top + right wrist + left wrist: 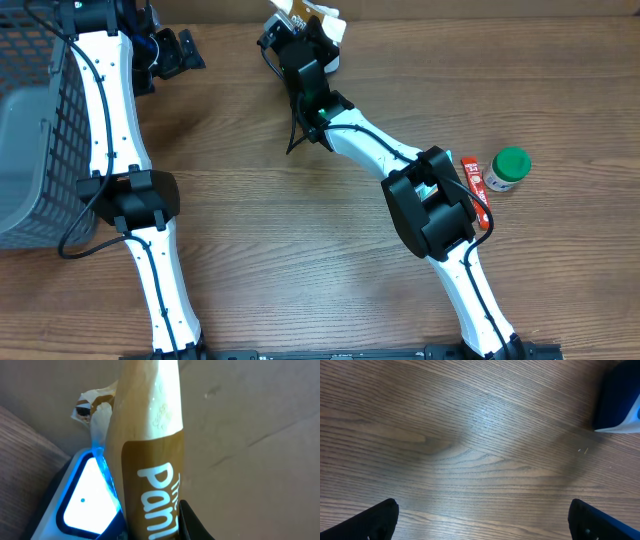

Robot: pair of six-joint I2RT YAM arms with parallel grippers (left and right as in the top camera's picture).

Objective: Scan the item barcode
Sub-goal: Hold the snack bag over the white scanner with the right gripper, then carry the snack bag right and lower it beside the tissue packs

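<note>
Pinching a tan packet (white lettering, only partly readable) between its jaws, the right gripper holds it just in front of the blue-lit window of the scanner at the far edge of the table. The left gripper, jaws spread wide, hovers over bare wood near a grey basket. A green-capped bottle and red sachet lie close together, at right.

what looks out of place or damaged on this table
Nothing stands out: the right claw grips the brown white-lettered packet beside the blue-lit scanner window, and the red sachet and green-capped white jar sit together, nothing spilled.
</note>
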